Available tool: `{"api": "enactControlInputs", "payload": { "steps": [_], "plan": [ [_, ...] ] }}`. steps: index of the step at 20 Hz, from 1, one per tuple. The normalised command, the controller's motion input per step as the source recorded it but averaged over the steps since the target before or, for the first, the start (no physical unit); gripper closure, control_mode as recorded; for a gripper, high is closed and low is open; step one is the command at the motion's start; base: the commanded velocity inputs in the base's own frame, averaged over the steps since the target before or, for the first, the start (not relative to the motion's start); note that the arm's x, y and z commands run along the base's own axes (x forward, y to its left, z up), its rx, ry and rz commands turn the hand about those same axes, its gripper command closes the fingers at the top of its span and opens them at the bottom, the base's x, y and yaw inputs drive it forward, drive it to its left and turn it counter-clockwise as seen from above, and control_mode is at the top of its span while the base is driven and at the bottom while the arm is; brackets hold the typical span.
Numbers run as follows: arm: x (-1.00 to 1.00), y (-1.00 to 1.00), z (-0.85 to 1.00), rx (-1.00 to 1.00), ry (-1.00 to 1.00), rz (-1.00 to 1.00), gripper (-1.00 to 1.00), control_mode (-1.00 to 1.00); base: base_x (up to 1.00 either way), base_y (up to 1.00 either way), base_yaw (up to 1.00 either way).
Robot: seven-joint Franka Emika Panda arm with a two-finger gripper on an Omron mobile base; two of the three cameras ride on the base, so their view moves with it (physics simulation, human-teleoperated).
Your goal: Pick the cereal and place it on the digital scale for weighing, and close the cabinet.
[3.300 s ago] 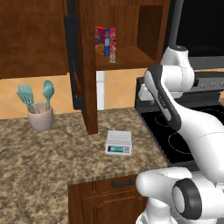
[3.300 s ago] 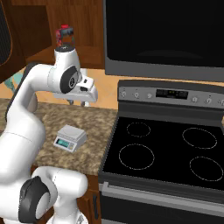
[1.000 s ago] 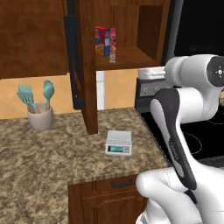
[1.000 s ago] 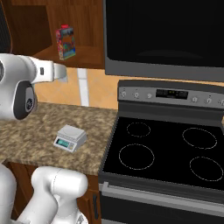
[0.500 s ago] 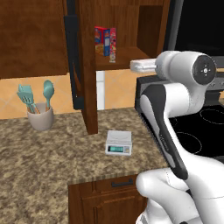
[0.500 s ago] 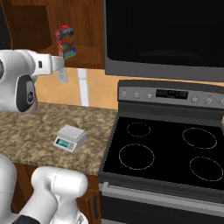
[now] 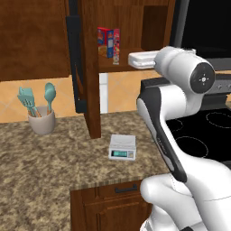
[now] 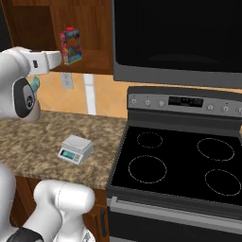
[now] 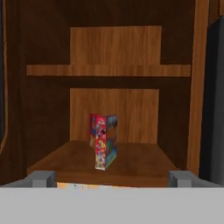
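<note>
Arm has swung toward the cereal (image 9: 104,141); cabinet (image 7: 83,67) open.

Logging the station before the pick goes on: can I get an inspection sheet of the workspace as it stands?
Surface: speckled granite counter, with a black stove top beside it.
Job's things: cereal upright on the lower shelf of the cabinet; cabinet door open; digital scale on the counter, nothing on it.
Clutter: utensil holder with teal utensils on the counter.
Grippers: claw open, facing the cereal, short of it, holding nothing.
Cables: nothing seen.
Surroundings: dark microwave above the stove; drawer unit under the counter.
</note>
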Motion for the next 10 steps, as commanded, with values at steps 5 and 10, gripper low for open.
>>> {"api": "enactControlInputs", "payload": {
  "steps": [5, 10],
  "plan": [
    [0.06, 0.17, 0.2, 0.0, -0.11, 0.0, -1.0, -1.0, 0.0, 0.0, 0.0],
    [0.27, 0.18, 0.03, 0.0, 0.0, 0.0, -1.0, -1.0, 0.0, 0.0, 0.0]
  ]
}}
